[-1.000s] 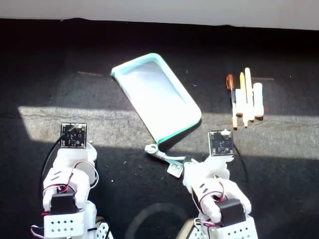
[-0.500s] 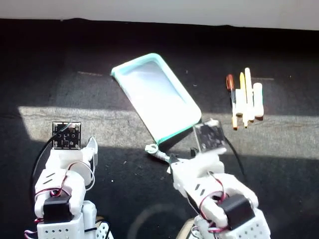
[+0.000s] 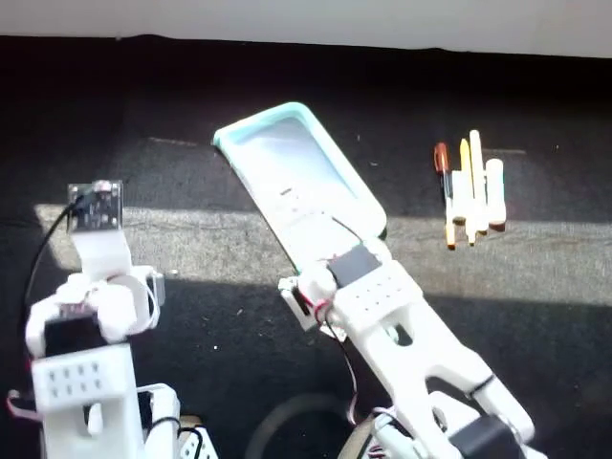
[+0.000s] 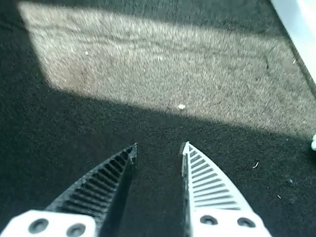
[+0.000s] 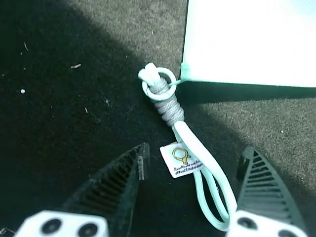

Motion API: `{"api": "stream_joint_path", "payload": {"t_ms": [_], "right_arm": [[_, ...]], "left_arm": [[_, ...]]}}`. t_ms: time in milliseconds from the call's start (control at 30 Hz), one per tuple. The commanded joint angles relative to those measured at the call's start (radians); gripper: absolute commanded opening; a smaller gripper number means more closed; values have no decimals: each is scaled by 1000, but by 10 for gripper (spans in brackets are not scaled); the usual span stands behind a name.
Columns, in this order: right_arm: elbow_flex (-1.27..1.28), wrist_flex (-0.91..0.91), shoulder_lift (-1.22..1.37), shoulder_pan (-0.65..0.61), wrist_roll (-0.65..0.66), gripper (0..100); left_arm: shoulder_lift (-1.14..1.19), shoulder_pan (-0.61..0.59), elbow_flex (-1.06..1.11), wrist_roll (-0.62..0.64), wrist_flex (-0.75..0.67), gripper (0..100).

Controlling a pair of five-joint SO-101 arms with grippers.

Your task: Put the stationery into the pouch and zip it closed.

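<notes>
Pouch lies partly hidden beneath right arm.

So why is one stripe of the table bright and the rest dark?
High view: a strip of strong light crosses the table, and the pouch glares almost white. Left wrist view: the left gripper is over shade, with the bright strip ahead. Right wrist view: the pouch glares too, with a dark shadow along its edge.

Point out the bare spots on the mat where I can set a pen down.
Bare mat lies between the pouch and the pens, and between the pouch and the left tool. Crowded at the pouch's near corner, where its cord lies under the right tool.
</notes>
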Motion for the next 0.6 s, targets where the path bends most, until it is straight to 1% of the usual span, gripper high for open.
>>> {"api": "stream_joint_path", "payload": {"t_ms": [0,133,200,267,367,567], "right_arm": [[-137,27,140,-39,-15,289],[-208,58,312,-110,-12,289],[-257,58,394,-122,34,289],[-306,56,467,-117,81,289],[-351,58,553,-88,112,289],[-363,65,636,-62,189,285]], "left_arm": [[165,-15,-101,6,8,158],[171,-10,-104,3,0,158],[160,-10,-104,3,0,158],[148,-10,-104,2,0,158],[124,-10,-104,2,0,159],[74,-10,-104,2,0,161]]}}
